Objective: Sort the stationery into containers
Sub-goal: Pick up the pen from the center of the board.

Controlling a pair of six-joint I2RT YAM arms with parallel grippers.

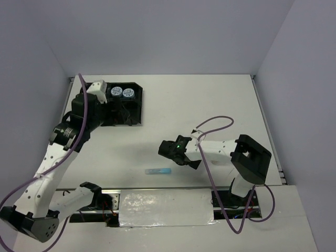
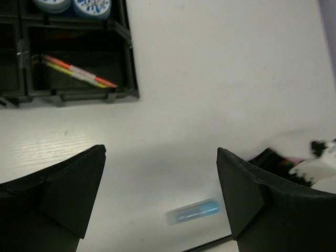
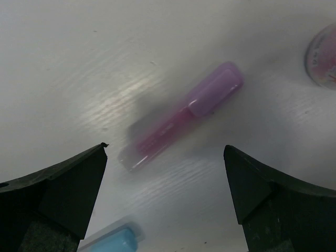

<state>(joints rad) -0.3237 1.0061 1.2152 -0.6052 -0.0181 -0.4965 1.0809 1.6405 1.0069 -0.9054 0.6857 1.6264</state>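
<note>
Off the tray's (image 1: 138, 103) near right corner, the right claw (image 3: 165, 152) hangs with its fingers spread wide and empty over a purple highlighter (image 3: 185, 115) lying on the table (image 1: 210, 105). A blue highlighter (image 1: 158, 171) lies nearby, farther from the tray. Over the tray, the left claw (image 2: 161, 152) gapes empty. Two tape rolls (image 1: 122, 92) and thin pens (image 2: 79, 72) sit in separate compartments.

Light is bright, even and diffuse, coming from above. The white table (image 1: 210, 105) is well short of overexposure. Top camera: the blue highlighter (image 1: 158, 171) is small but fairly crisp.

Left wrist camera: same blue highlighter smeared and soft-edged. The tray (image 2: 126, 58) beyond it is sharper, its interior dark.

Right wrist camera: the purple highlighter (image 3: 184, 118) beyond the blue highlighter is blurred, with a grey shadow along its upper left. A glare patch lies on the table further left.
</note>
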